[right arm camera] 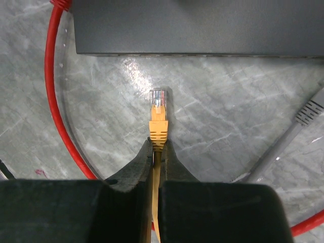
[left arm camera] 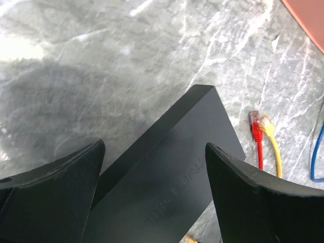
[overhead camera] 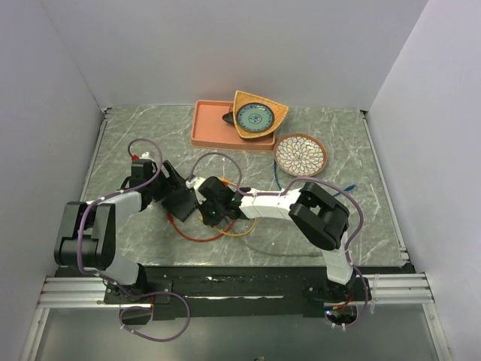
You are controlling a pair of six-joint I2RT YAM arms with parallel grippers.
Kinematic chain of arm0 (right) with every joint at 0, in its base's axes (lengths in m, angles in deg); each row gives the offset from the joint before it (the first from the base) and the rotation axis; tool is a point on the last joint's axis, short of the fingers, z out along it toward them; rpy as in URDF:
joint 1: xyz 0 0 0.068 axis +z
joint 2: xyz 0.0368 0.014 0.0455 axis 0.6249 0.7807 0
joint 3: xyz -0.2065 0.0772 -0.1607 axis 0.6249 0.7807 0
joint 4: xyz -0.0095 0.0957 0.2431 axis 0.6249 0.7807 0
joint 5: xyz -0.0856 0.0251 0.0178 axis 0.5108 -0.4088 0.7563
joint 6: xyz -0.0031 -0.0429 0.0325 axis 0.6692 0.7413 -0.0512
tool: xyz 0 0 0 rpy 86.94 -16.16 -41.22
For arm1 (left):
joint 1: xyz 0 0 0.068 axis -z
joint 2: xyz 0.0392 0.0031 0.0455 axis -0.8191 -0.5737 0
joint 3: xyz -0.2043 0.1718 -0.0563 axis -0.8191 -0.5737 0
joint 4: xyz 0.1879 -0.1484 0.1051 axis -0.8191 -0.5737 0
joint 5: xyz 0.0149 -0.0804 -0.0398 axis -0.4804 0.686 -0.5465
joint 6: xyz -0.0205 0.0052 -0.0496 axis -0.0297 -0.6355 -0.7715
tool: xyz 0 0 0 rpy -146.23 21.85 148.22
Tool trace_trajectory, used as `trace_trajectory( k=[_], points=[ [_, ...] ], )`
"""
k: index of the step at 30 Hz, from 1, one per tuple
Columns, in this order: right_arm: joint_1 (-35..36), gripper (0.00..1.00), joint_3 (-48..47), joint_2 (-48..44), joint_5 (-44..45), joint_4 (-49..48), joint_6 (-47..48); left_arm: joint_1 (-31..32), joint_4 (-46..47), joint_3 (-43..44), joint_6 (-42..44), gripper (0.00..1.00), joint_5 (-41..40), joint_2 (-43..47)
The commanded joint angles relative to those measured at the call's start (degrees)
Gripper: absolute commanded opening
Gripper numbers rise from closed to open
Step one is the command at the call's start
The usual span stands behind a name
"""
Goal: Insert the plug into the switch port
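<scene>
The plug (right arm camera: 158, 109) juts just ahead of the right hand (right arm camera: 157, 151), which is clenched on its orange cable (right arm camera: 155, 202), with the switch (right arm camera: 202, 25) straight beyond. Square up, then push level. The released left hand (left arm camera: 154, 147) straddles the switch.

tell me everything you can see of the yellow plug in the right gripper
The plug is a clear plastic network connector with an orange-yellow boot and matching cable. The right gripper is shut on it just behind the boot. It points straight at the long edge of the switch, not yet reaching it, bare marble table between.
</scene>
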Motion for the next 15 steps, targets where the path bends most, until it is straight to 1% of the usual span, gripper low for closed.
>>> trace_trajectory(
  k=[1, 6, 15],
  points=[
    [0.54, 0.00, 1.57, -2.06, -0.27, -5.17, -0.36, 0.03, 1.88, -0.57, 0.89, 0.86, 2.49, -2.11],
    [0.63, 0.00, 3.78, -3.39, 1.14, -9.38, -0.89, 0.03, 2.41, -0.92, 0.80, 0.86, 3.81, -2.99],
    [0.71, 0.00, 1.76, -2.33, 1.57, -9.75, -1.07, 0.03, 2.14, -0.57, 1.15, 0.83, 5.12, -3.17]
  ],
)
